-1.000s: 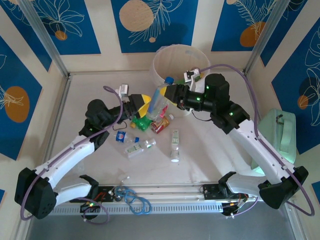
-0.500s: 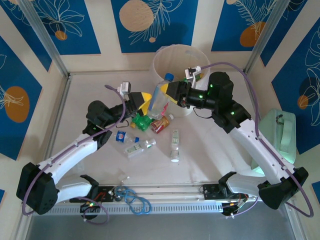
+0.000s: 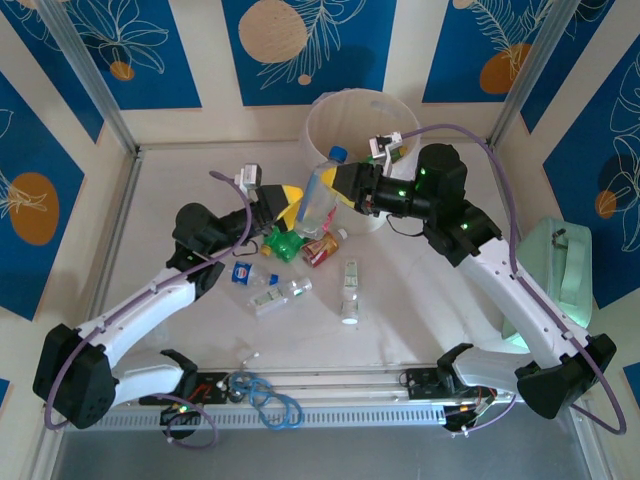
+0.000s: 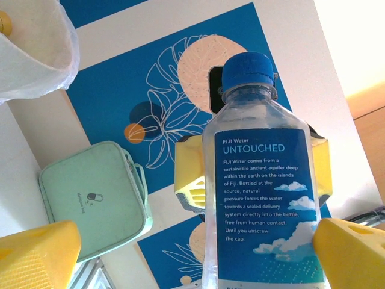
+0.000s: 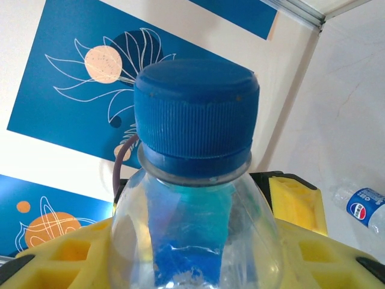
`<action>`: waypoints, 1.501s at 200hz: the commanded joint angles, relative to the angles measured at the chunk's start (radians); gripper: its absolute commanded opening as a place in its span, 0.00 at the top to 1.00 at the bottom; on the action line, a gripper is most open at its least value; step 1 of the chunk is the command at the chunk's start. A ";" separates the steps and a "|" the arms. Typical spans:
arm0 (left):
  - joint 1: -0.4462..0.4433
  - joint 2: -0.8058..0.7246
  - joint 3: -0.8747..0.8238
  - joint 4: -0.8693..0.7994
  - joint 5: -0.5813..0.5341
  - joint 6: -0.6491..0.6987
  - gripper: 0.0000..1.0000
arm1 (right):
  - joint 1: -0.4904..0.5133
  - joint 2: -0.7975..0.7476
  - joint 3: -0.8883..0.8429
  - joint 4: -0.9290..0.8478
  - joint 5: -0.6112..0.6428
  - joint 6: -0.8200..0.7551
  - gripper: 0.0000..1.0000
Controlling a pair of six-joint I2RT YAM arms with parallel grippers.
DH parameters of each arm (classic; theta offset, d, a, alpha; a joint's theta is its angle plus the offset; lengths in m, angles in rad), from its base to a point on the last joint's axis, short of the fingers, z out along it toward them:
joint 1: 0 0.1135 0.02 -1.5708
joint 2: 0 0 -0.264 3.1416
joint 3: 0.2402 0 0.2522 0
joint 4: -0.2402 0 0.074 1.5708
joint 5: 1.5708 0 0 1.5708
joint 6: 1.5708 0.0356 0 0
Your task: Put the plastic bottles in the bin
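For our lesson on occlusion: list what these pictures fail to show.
Bottle base: left wrist view, cut off by the bottom edge.
Bin bottom: top view, hidden by its wall and the right gripper.
Green bottle: top view, partly under the left gripper.
Amber bottle label: top view, too small to read.

Bin (image 3: 322, 150) mouth mostly free from above; right wrist overhangs near rim. Front approach blocked: Fiji bottle (image 3: 318, 195) clamped in right gripper (image 3: 343, 186), just before bin wall. Left gripper (image 3: 288, 207) fingers spread, flanking bottle, gap one side only. Table (image 3: 170, 200) centre cluttered: green bottle (image 3: 283, 243), amber bottle (image 3: 320, 250), Pepsi bottle (image 3: 250, 272), clear bottles (image 3: 280, 295). Far left corner bare. Mint-green case (image 3: 565, 265) at right edge.
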State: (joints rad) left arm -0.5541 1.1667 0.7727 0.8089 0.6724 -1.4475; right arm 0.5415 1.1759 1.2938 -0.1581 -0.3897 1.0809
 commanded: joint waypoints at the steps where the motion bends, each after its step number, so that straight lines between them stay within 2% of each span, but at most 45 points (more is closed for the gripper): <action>1: -0.037 -0.002 -0.003 0.135 0.063 -0.019 0.00 | -0.005 0.010 -0.008 -0.036 0.058 -0.032 0.58; 29: -0.038 -0.009 -0.004 0.098 0.065 -0.007 0.00 | -0.005 0.011 0.016 -0.060 0.075 -0.052 0.58; 60: -0.037 -0.012 -0.011 0.158 0.061 -0.038 0.00 | -0.009 0.018 0.021 -0.064 0.098 -0.060 0.58; 95: -0.040 -0.021 -0.003 0.062 0.062 0.010 0.02 | 0.005 0.047 0.051 -0.056 0.099 -0.066 0.58; 158: -0.043 0.019 0.007 0.105 0.089 -0.004 0.25 | 0.023 0.070 0.059 -0.019 0.122 -0.050 0.58; 209: -0.043 0.035 0.009 0.118 0.061 -0.008 0.42 | 0.019 0.059 0.035 -0.022 0.124 -0.047 0.57; 237: -0.043 0.049 0.024 0.113 0.061 -0.003 0.47 | 0.010 0.043 0.020 -0.023 0.127 -0.044 0.50; 254: -0.040 0.050 0.038 0.067 0.062 0.020 0.48 | -0.014 0.020 0.018 -0.049 0.133 -0.056 0.34; 270: -0.034 0.047 0.064 0.007 0.066 0.052 0.45 | -0.059 -0.030 0.013 -0.106 0.158 -0.087 0.23; 285: -0.017 0.050 0.119 -0.083 0.074 0.106 0.44 | -0.134 -0.086 0.007 -0.194 0.172 -0.105 0.20; 300: 0.002 0.076 0.219 -0.246 0.081 0.201 0.43 | -0.212 -0.141 -0.003 -0.302 0.180 -0.132 0.20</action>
State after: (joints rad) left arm -0.5785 1.2201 0.8455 0.7418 0.7334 -1.3960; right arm 0.4202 1.1374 1.3025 -0.2974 -0.2443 1.0023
